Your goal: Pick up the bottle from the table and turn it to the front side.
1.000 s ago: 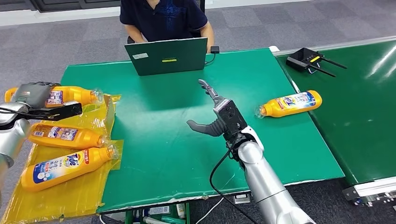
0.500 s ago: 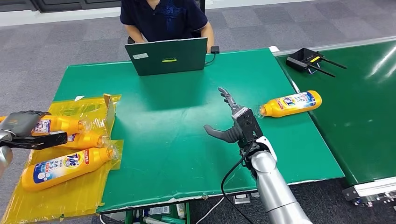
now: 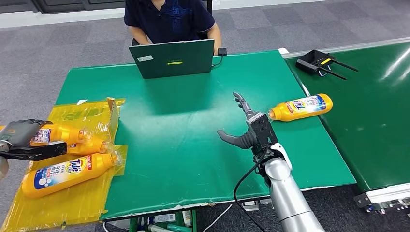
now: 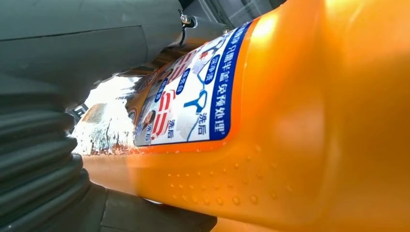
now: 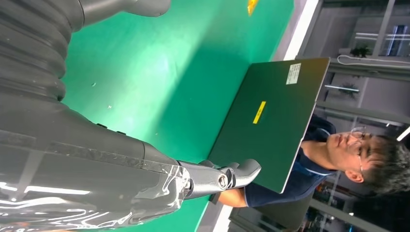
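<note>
**Left hand on one bottle at the yellow sheet; right hand empty over the green table**

Left hand [image 3: 21,137] at the table's left edge, over the yellow plastic sheet [image 3: 63,198]. It grasps an orange bottle [image 3: 60,133] lying sideways, cap end toward the table's middle. The left wrist view has the bottle's orange body and blue-and-white label [image 4: 193,96] pressed close against the grey thumb.

Two more orange bottles on the sheet: one [image 3: 92,145] just beside the held bottle and partly hidden by it, one [image 3: 67,171] nearer the robot, label up, cap toward the table's middle.

Right hand [image 3: 246,128] raised above the green table [image 3: 183,121], right of centre. Released: fingers apart, thumb out to the side, nothing in it.

A fourth orange bottle [image 3: 300,107] lies on its side near the table's right edge, label up, cap end toward the table's middle. The right hand is well above it, not touching it.

Far side of table: a green laptop [image 3: 173,58], lid toward the robot, a seated person [image 3: 169,19] behind it. A black device [image 3: 316,62] with antennas on the adjoining green surface at right
</note>
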### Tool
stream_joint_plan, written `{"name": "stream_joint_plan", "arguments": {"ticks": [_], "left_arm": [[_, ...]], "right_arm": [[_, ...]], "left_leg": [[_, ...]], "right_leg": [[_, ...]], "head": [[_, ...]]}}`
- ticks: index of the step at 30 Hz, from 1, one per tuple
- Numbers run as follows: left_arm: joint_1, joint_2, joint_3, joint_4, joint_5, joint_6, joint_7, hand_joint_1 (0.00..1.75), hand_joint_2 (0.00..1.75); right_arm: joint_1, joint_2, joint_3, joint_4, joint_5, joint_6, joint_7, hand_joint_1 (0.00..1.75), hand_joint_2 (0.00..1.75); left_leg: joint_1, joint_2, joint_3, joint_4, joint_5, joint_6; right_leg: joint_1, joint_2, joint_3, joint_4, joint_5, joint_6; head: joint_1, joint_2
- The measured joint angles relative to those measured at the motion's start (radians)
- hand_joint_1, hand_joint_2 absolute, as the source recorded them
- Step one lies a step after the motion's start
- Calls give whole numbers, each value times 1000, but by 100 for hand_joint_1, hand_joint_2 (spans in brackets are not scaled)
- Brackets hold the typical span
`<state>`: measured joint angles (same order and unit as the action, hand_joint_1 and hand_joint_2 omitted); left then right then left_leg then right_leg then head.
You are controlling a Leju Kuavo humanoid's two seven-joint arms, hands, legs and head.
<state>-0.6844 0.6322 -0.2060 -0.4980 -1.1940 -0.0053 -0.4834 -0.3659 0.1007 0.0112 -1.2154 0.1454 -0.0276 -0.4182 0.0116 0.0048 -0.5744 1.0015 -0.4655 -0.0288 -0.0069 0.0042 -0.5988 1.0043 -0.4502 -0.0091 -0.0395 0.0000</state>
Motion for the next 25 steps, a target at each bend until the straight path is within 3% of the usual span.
{"name": "stream_joint_plan", "arguments": {"ticks": [11, 20, 25], "left_arm": [[116, 4, 0, -108, 95, 3, -19, 175, 175], [270, 31, 0, -413, 238, -188, -6, 175, 175], [350, 44, 0, -566, 272, -228, 6, 175, 175]], "right_arm": [[1, -5, -3, 7, 5, -9, -7, 0, 175], [-7, -5, -3, 32, -11, -13, -18, 0, 175], [-18, -5, -3, 42, -11, -14, -18, 0, 175]], "left_leg": [[0, -1, 4, -1, 1, 0], [0, -2, 4, 0, 2, -1], [0, -2, 2, 0, 1, -1]], "right_leg": [[0, -3, 4, 0, 0, 0], [0, -2, 5, 0, 0, 0], [0, -2, 3, 0, 0, 0]], "head": [[0, 0], [0, 0], [0, 0]]}}
